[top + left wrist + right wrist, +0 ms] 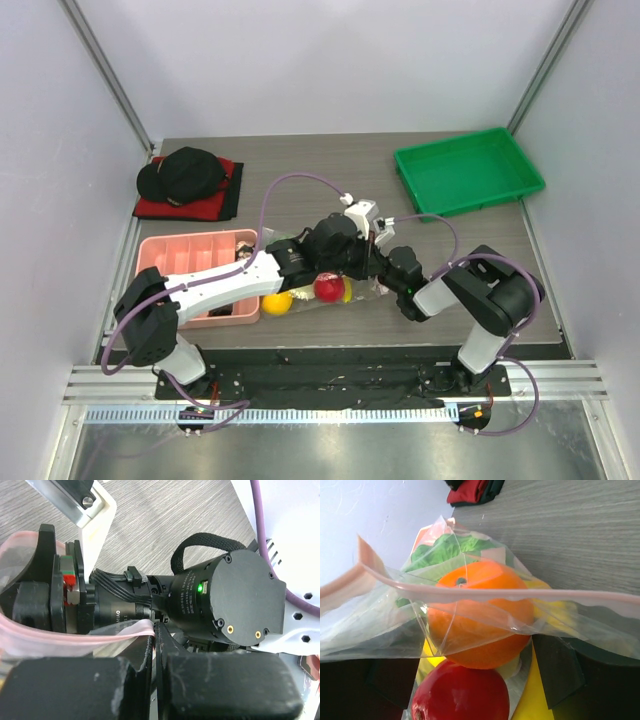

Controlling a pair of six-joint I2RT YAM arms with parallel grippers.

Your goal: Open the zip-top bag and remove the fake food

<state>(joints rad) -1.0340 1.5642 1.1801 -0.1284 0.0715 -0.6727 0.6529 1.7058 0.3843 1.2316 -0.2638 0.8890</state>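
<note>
Nearest to my right wrist camera, the orange lies in front of the red round fruit (460,692) inside the zip-top bag (380,630), mid-table (300,170) between both arms. My right gripper (475,677) stands wide; my left gripper (156,652) is closed, pinching the pink zip strip (75,637).

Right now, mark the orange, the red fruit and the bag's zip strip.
orange (480,625), right wrist view, middle of its peel.
red fruit (462,695), right wrist view, centre of its skin.
zip strip (530,594), right wrist view, stretch crossing the orange.
</note>
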